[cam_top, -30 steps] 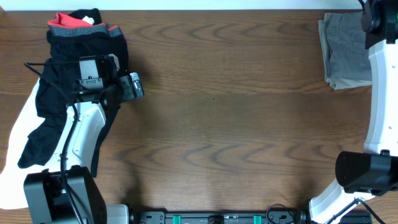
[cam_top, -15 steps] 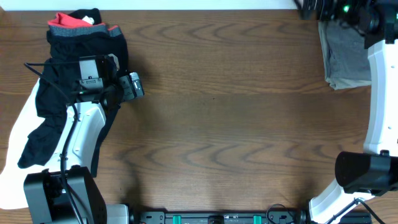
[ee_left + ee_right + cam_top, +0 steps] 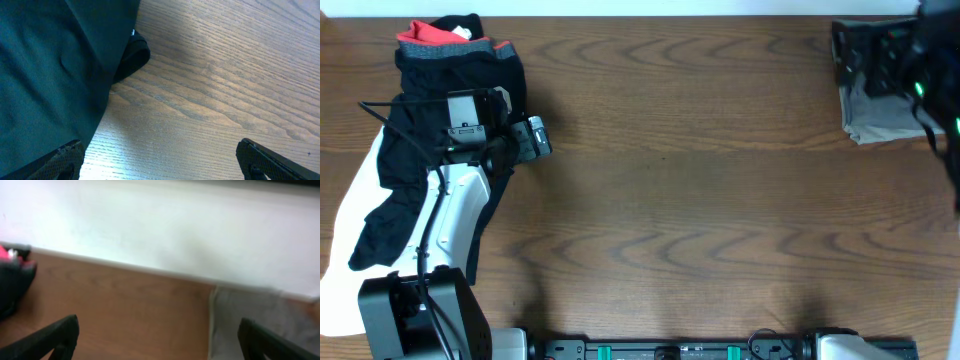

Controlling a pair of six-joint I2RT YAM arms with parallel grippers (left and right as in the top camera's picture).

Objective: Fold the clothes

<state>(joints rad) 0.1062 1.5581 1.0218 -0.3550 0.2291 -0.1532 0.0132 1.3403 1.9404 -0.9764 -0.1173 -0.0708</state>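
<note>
Sprawling over the far-left corner of the table (image 3: 660, 200), the black garment (image 3: 420, 80) with its red-and-grey band (image 3: 430, 40) lies partly hidden under the left arm (image 3: 455, 215). The left gripper (image 3: 160, 162) is spread wide over bare wood just beside the dark cloth, with only 2 fingertips in its view. Folded grey shorts (image 3: 868, 120) lie at the far-right corner, half covered by the blurred right arm (image 3: 920, 70); the right gripper (image 3: 160, 340) gapes too, holding nothing, its view smeared.
</note>
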